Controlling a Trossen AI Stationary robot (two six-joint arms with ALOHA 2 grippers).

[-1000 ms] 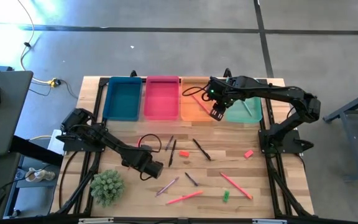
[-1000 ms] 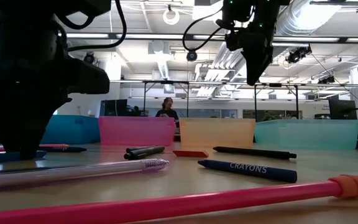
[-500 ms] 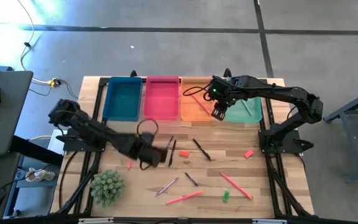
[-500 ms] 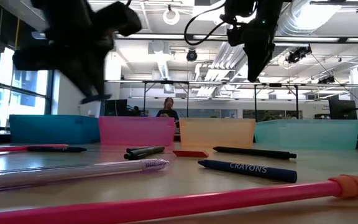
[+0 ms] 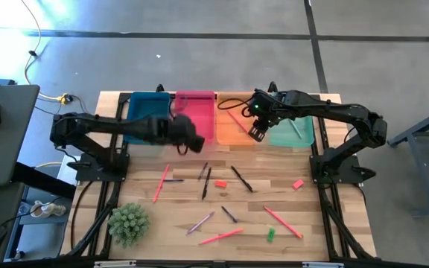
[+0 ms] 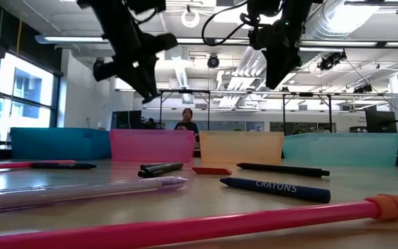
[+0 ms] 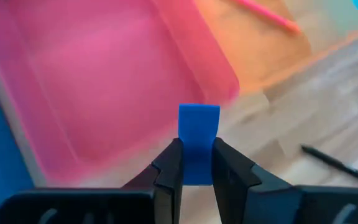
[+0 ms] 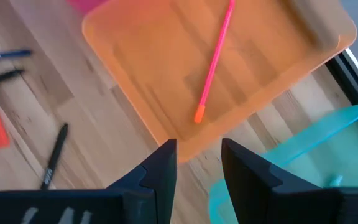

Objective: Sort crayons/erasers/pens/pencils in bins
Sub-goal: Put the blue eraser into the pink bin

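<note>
A blue eraser (image 7: pixel 199 121) is held in my left gripper (image 7: pixel 197 149), which hangs above the near edge of the pink bin (image 5: pixel 194 112). My left gripper (image 5: pixel 192 143) is shut on this eraser. My right gripper (image 8: pixel 199 146) stands open and empty above the near edge of the orange bin (image 5: pixel 233 123), where a pink pencil (image 8: pixel 215 62) lies. A blue bin (image 5: pixel 147 117) and a teal bin (image 5: pixel 296 130) close the row at the far edge. On the table lie a red eraser (image 5: pixel 220 184), a pink eraser (image 5: pixel 298 184) and a green eraser (image 5: pixel 271 234). My left gripper pinches the blue eraser between its two fingers by the two sides of its nearer end (image 7: pixel 197 163). The fingers slant downward from the table's left. The eraser's other end sticks out beyond the fingertips, and the eraser is lifted clear above the pink bin's near edge.
Pens, pencils and crayons lie scattered over the middle and near part of the table, among them a pink pencil (image 5: pixel 160 184), a black pen (image 5: pixel 240 179) and a blue crayon (image 6: pixel 275 188). A green plant (image 5: pixel 129 223) stands near the front left. A person (image 6: pixel 185 121) sits beyond the table.
My left gripper has risen off the table at the near left and swung toward the far edge and the right, turning as it went, and now hangs at the pink bin's near edge with the blue eraser lifted clear.
</note>
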